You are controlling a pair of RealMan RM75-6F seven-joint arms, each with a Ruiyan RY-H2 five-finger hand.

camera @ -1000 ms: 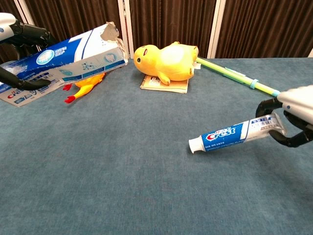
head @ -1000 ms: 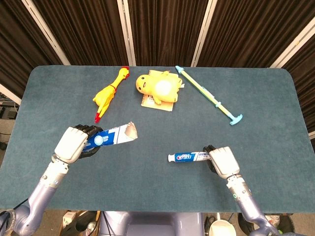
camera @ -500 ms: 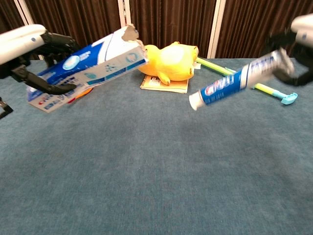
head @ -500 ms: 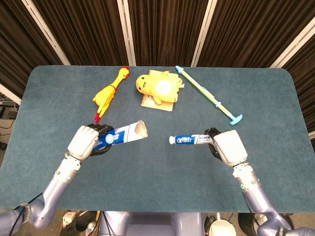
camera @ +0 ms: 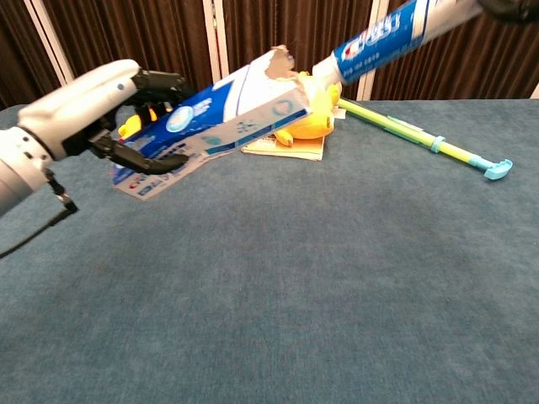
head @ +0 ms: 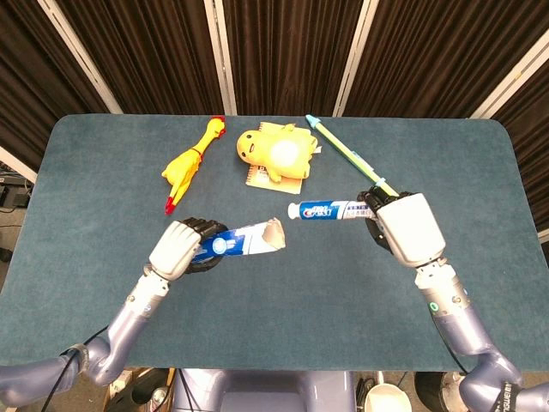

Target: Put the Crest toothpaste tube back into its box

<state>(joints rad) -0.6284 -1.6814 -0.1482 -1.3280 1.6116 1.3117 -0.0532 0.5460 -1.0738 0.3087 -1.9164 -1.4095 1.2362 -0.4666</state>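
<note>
Left hand (head: 176,249) grips the open box (head: 244,244); right hand (head: 403,228), at three o'clock, holds the toothpaste tube (head: 326,209), not yet inserted.

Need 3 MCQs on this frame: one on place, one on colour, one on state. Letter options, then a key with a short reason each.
1. Where is the tube?
A. flat on the table
B. held in the air by the right robot hand
C. fully inside the box

2. What colour is the plush lying on the notebook?
A. yellow
B. green
C. red

3. What state is the box in?
A. sealed and lying on the table
B. crushed under the plush
C. held by the left robot hand, torn open end toward the tube

Key:
1 B: the chest view shows the tube raised above the table, cap end near the box's mouth.
2 A: both views show it yellow.
3 C: fingers wrap the box and its ragged open end faces the tube.
</note>
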